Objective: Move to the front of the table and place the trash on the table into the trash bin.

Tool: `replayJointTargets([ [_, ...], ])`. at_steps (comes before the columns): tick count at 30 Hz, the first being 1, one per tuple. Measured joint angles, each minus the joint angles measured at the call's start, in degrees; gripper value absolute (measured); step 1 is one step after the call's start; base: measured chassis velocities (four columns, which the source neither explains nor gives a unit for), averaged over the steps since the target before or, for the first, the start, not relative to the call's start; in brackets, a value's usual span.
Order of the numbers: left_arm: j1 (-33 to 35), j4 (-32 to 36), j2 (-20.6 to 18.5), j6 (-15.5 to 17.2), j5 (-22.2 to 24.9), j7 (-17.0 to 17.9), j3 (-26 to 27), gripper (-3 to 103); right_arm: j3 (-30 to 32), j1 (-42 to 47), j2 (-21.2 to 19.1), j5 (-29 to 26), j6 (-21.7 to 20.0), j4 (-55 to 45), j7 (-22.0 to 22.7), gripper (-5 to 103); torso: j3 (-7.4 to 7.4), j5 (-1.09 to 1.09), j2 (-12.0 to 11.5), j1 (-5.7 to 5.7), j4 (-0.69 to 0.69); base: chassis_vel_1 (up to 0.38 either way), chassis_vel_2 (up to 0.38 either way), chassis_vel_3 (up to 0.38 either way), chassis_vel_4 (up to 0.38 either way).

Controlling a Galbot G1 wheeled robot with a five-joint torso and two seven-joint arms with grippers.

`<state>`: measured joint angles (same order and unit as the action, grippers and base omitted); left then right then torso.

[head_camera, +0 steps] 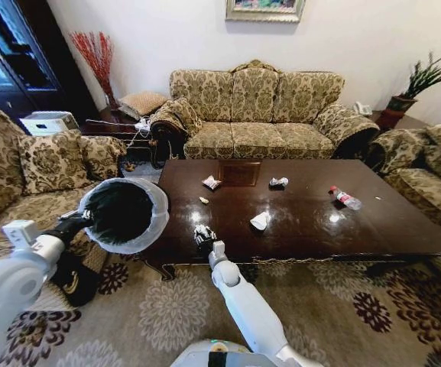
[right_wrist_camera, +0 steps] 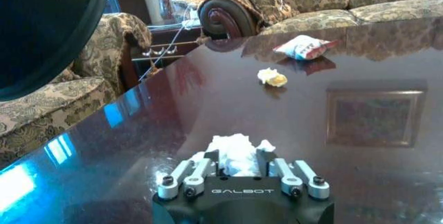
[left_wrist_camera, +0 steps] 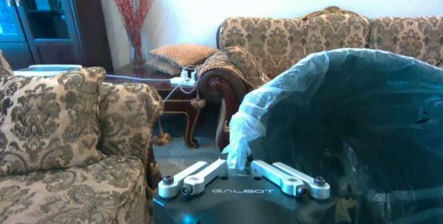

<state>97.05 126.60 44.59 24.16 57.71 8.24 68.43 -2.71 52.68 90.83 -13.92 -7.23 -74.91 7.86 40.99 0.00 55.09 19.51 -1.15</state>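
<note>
The dark glossy table [head_camera: 304, 229] fills the middle of the head view. My right gripper [head_camera: 203, 235] rests at its near left edge, closing on a crumpled white tissue [right_wrist_camera: 239, 149]. Beyond it lie a yellowish paper scrap [right_wrist_camera: 272, 77] and a crinkled wrapper [right_wrist_camera: 304, 46]. Farther along the table are a white paper piece [head_camera: 260, 222], a small crumpled wad [head_camera: 279, 182] and a clear bottle with a red cap [head_camera: 346, 199]. My left gripper [left_wrist_camera: 239, 166] is shut on the liner-covered rim of the black trash bin [head_camera: 123, 214], holding it tilted in the air beside the table's left end.
A three-seat patterned sofa [head_camera: 258, 115] stands behind the table, with armchairs at the left [head_camera: 29, 176] and right [head_camera: 426, 168]. A small side table [head_camera: 121, 126] with cables sits at the back left. Patterned carpet [head_camera: 342, 306] lies before the table.
</note>
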Motion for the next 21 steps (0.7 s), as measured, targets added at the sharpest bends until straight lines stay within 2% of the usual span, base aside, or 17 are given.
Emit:
replayJointTargets([
  [1, 0.0, 0.0, 0.0, 0.0, 0.0, 0.0, 0.0, 0, 0.0, 0.0, 0.0, 0.0, 0.0, 0.0, 0.0, 35, 0.0, 0.0, 0.0, 0.0, 0.0, 0.0, 0.0, 0.0, 0.0],
  [2, -0.03, 0.0, -0.06, -0.07, 0.02, 0.09, 0.0, 0, 0.06, 0.2, -0.29, -0.3, -0.5, -0.51, 0.06, 30, 0.0, 0.0, 0.0, 0.0, 0.0, 0.0, 0.0, 0.0, 0.0],
  [3, -0.05, 0.0, -0.04, -0.13, 0.05, 0.18, 0.0, 0, 0.1, 0.41, -0.54, -0.8, -0.98, -0.93, 0.19, 19, 0.0, 0.0, 0.0, 0.0, 0.0, 0.0, 0.0, 0.0, 0.0],
  [4, -0.05, 0.0, -0.04, -0.13, 0.05, 0.18, 0.0, 0, 0.1, 0.41, -0.54, -0.8, -0.98, -0.93, 0.19, 19, 0.0, 0.0, 0.0, 0.0, 0.0, 0.0, 0.0, 0.0, 0.0],
  [5, -0.04, 0.05, 0.05, -0.15, 0.07, 0.23, 0.0, 0, 0.08, 0.59, -0.77, -1.29, -1.37, -1.19, 0.27, 13, 0.0, 0.0, 0.0, 0.0, 0.0, 0.0, 0.0, 0.0, 0.0],
  [7, 0.03, 0.14, 0.22, -0.15, 0.08, 0.27, 0.0, 0, 0.06, 0.75, -1.03, -1.61, -1.57, -1.31, 0.32, 13, 0.0, 0.0, 0.0, 0.0, 0.0, 0.0, 0.0, 0.0, 0.0],
  [9, 0.26, 0.46, 0.66, -0.15, 0.09, 0.3, -0.03, 0, 0.03, 1.09, -1.46, -1.82, -1.66, -1.53, 0.32, 4, 0.0, 0.0, 0.0, 0.0, 0.0, 0.0, 0.0, 0.0, 0.0],
  [19, 0.52, 0.97, 0.59, -0.16, 0.3, 0.63, -0.04, 0, 1.93, 3.1, -3.15, -2.95, -1.52, -5.6, 0.27, 0, 0.0, 0.0, 0.0, 0.0, -0.01, 0.0, 0.0, 0.0, 0.0],
  [21, 0.52, 1.16, -0.27, 0.01, 1.13, 1.53, 0.0, 0, 3.76, 4.47, -4.19, -2.96, 0.84, -8.85, -0.56, 0, 0.0, 0.0, 0.0, 0.0, -0.01, 0.0, 0.0, 0.0, 0.0],
])
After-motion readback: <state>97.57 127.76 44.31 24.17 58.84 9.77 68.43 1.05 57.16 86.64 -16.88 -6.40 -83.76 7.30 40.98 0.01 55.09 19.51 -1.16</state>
